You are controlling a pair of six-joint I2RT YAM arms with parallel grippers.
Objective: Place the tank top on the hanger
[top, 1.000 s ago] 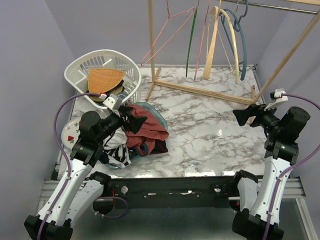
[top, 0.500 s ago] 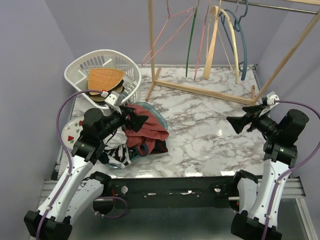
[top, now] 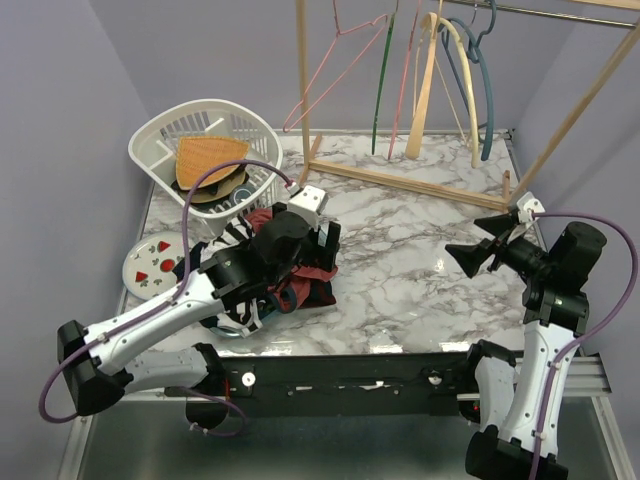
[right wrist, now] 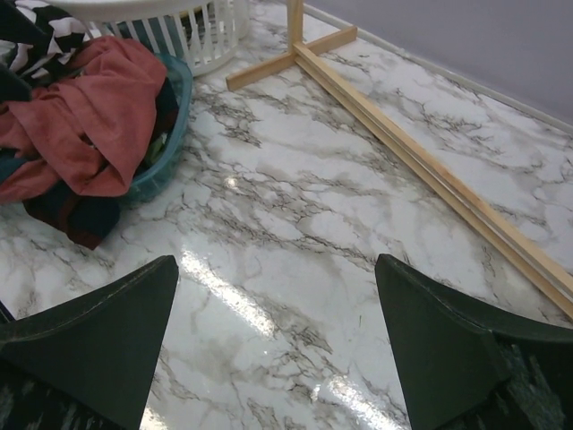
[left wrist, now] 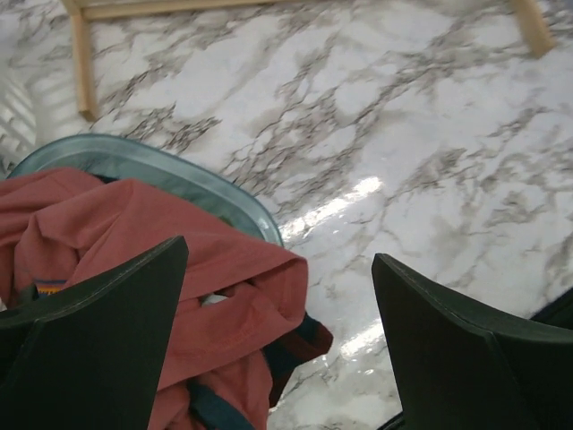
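Fingers of the left gripper (left wrist: 279, 255) and the right gripper (right wrist: 277, 260) are spread wide and empty, the left one hovering over the tank top (left wrist: 242, 278) crumpled in a teal tub (left wrist: 224, 184), while the hanger (top: 487, 90) hangs on the wooden rack (top: 410, 183) far across the table.

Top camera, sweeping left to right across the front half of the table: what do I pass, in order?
strawberry-print plate → tank top in the clothes pile → bare marble table → right tool
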